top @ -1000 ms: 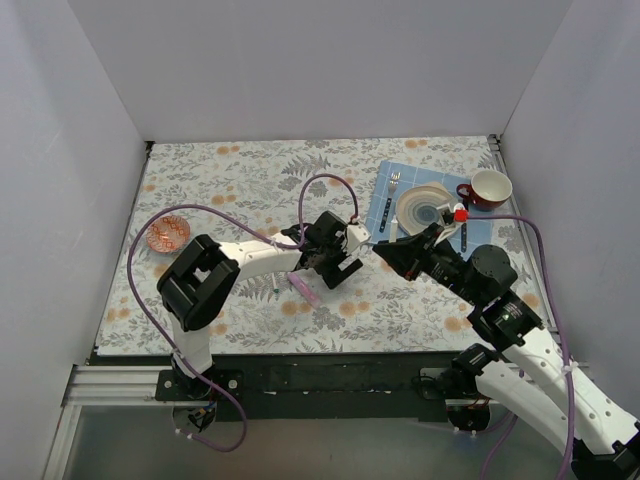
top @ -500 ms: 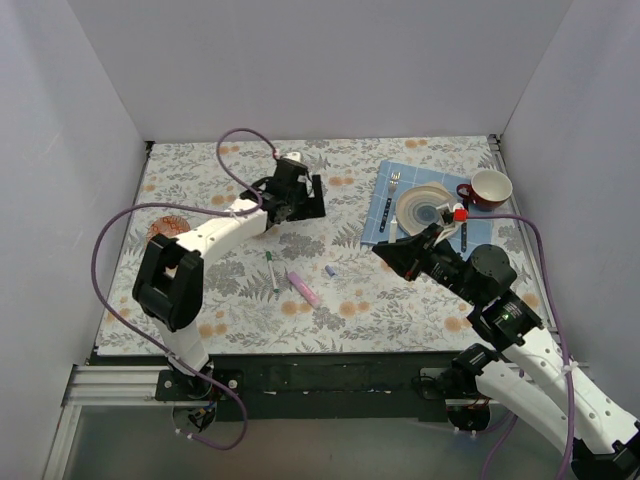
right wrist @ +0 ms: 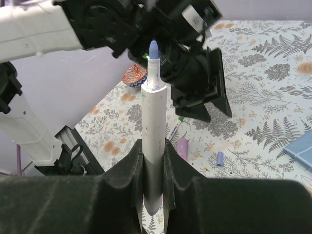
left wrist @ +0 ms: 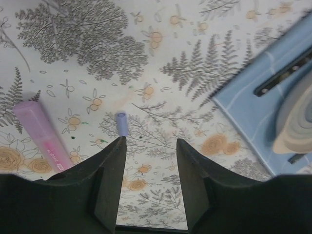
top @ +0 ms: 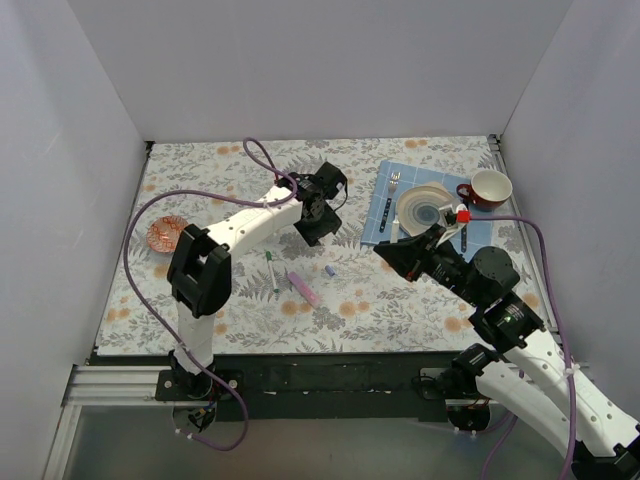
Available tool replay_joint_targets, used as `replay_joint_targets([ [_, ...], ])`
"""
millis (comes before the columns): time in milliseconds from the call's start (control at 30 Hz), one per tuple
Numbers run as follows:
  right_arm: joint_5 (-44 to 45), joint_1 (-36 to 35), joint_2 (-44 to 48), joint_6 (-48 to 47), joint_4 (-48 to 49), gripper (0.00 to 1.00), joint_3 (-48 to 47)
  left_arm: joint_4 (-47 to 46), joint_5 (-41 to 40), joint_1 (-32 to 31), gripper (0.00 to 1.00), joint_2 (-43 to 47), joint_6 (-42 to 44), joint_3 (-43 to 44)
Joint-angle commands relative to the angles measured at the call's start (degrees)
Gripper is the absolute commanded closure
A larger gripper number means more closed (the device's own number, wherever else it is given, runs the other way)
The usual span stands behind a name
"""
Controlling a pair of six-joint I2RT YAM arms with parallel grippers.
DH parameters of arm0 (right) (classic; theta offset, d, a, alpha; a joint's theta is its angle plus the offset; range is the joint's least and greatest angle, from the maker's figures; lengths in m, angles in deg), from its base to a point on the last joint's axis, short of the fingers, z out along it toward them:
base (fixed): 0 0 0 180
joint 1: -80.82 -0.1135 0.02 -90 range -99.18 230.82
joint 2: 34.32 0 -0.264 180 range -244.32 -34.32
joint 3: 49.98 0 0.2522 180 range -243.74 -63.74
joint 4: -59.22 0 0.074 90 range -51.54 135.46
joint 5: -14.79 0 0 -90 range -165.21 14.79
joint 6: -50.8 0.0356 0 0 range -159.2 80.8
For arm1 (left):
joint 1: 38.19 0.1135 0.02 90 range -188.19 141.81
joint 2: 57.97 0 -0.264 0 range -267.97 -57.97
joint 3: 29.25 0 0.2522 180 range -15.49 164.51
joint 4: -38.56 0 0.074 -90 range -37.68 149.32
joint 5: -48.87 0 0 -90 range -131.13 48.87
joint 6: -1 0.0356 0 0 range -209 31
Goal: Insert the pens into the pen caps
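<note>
My right gripper (top: 383, 251) (right wrist: 153, 144) is shut on a whitish pen (right wrist: 153, 114) that points up and away, its lilac tip (right wrist: 153, 49) bare. On the floral table lie a small lilac pen cap (top: 329, 270) (left wrist: 121, 123) (right wrist: 220, 159), a pink-lilac pen (top: 305, 288) (left wrist: 43, 134) (right wrist: 182, 147) and a thin pen with a green cap (top: 271, 270) (right wrist: 176, 125). My left gripper (top: 316, 228) (left wrist: 149, 141) hovers open above the table, nothing between its fingers. In its wrist view, its left fingertip lies just short of the lilac cap.
A blue placemat (top: 378, 215) (left wrist: 253, 112) at the back right carries a plate (top: 425, 208), a fork (top: 392, 190) and a dark spoon. A red mug (top: 490, 188) stands beside it. A small patterned dish (top: 167, 233) sits at the left. White walls enclose the table.
My left arm left the table's middle, swung to the back left, then came right to stand behind the lilac cap. Its jaws have narrowed. The right arm with its pen has not moved.
</note>
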Motion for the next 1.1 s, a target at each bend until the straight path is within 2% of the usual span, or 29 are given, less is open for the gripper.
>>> replay_joint_targets([
  [0, 1.2, 0.1, 1.1, -0.5, 2.4, 0.99, -0.3, 10.2, 3.4, -0.6, 0.57, -3.3, -24.4, 1.0],
  [133, 1.4, 0.2, 1.4, -0.8, 2.2, 0.99, -0.1, 9.3, 3.8, -1.5, 0.6, -5.1, -26.9, -0.7],
  [367, 1.5, 0.2, 1.7, -1.0, 2.0, 0.99, 0.0, 8.0, 6.6, -1.7, 0.63, -9.2, -26.6, -0.4],
  [867, 1.6, 0.2, 2.5, -1.5, 1.8, 0.99, -0.1, 4.8, 8.9, -2.4, 0.63, -13.3, -25.9, -1.3],
  [1033, 1.6, 0.2, 2.8, -1.5, 1.6, 0.99, 0.2, 4.2, 8.6, -2.5, 0.69, -13.7, -25.3, -2.2],
  [1067, 1.6, 0.2, 2.6, -1.6, 1.5, 0.99, 0.4, 4.2, 8.7, -2.5, 0.73, -13.8, -25.0, -2.2],
])
